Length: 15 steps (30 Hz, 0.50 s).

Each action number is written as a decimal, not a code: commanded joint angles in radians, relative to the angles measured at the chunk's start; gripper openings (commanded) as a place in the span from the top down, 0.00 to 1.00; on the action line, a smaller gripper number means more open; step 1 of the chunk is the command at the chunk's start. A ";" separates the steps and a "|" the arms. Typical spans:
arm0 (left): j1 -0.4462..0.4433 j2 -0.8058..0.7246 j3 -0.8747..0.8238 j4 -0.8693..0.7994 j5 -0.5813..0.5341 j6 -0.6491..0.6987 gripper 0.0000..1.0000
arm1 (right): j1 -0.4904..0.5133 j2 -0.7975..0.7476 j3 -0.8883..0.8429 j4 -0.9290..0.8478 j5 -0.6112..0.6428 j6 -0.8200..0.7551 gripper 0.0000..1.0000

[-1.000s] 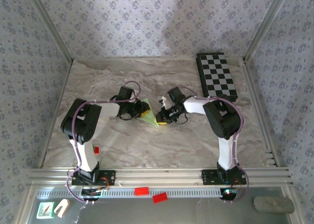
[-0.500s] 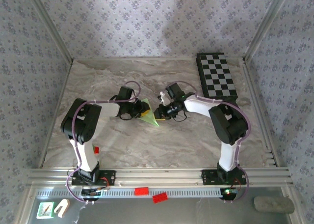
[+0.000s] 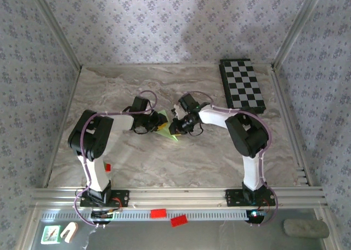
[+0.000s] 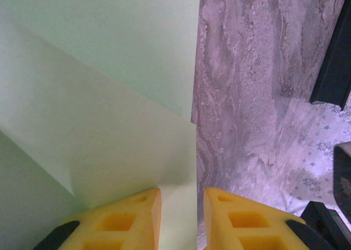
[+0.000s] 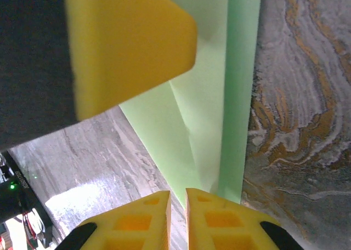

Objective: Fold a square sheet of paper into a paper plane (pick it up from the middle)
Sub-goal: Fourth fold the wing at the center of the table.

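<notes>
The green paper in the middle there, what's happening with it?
It's mid-fold: the square sheet of paper, already creased into layers, is on the marble table. The left gripper has a paper edge between its slightly parted jaws. The right gripper sits at another edge, jaws almost together; whether it grips is unclear.

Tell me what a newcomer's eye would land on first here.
The creased light-green sheet of paper in the middle of the grey marble table, with the left gripper and right gripper meeting at it on bright yellow fingers. Then the black-and-white checkered board in the far right corner.
</notes>
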<state>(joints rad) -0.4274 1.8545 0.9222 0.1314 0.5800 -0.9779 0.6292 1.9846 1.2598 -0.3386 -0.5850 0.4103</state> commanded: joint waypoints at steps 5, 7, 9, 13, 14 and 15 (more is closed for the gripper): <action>-0.004 0.017 0.027 -0.007 0.017 -0.002 0.73 | 0.003 0.029 0.021 -0.050 0.039 0.000 0.85; -0.004 0.018 0.029 -0.007 0.017 -0.003 0.73 | 0.003 0.033 0.021 -0.056 0.043 0.001 0.85; -0.004 0.019 0.028 -0.007 0.017 -0.002 0.73 | 0.003 0.035 0.021 -0.059 0.047 0.002 0.85; -0.004 0.021 0.029 -0.010 0.017 -0.002 0.73 | 0.003 0.038 0.021 -0.060 0.047 0.002 0.85; -0.003 0.021 0.028 -0.009 0.017 -0.002 0.73 | 0.003 0.039 0.019 -0.060 0.048 0.002 0.85; -0.004 0.023 0.028 -0.009 0.017 -0.002 0.73 | 0.002 0.039 0.020 -0.060 0.046 0.002 0.85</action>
<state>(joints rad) -0.4274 1.8553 0.9222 0.1314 0.5842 -0.9783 0.6292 2.0075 1.2613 -0.3527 -0.5594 0.4103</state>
